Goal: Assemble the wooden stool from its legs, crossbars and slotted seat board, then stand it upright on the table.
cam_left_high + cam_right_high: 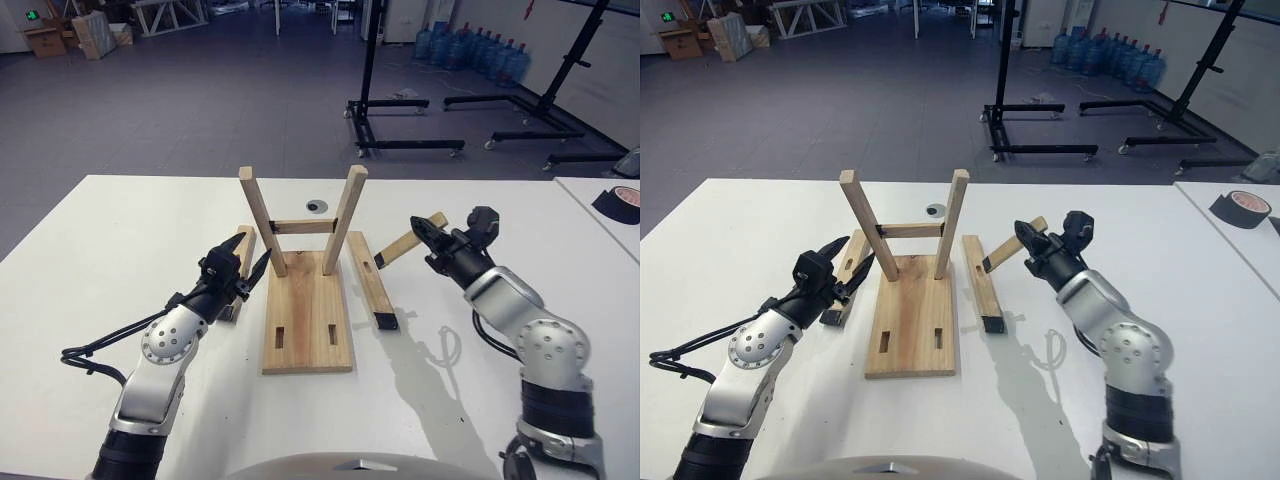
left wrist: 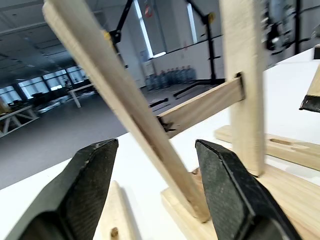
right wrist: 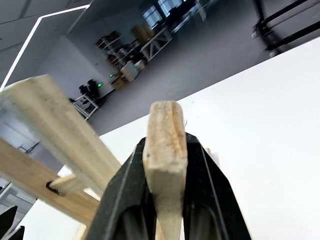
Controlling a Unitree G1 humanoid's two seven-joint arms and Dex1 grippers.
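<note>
The slotted seat board (image 1: 308,325) lies flat on the white table (image 1: 120,250). Two legs (image 1: 262,220) (image 1: 345,218) stand in its far slots, joined by a crossbar (image 1: 303,227); the two near slots are empty. Another leg (image 1: 372,282) lies just right of the board. A further wooden piece (image 1: 850,258) lies left of it, partly hidden by my left gripper (image 1: 250,258). That gripper is open, its fingers above the table just left of the left standing leg (image 2: 125,105). My right gripper (image 1: 428,228) is shut on a short wooden bar (image 1: 400,248), held tilted above the table right of the board.
A roll of black tape (image 1: 617,203) sits on the neighbouring table at the far right. A small round hole (image 1: 317,207) marks the table behind the stool. Black cable (image 1: 90,355) loops beside my left arm. Black metal stands (image 1: 400,120) are on the floor beyond.
</note>
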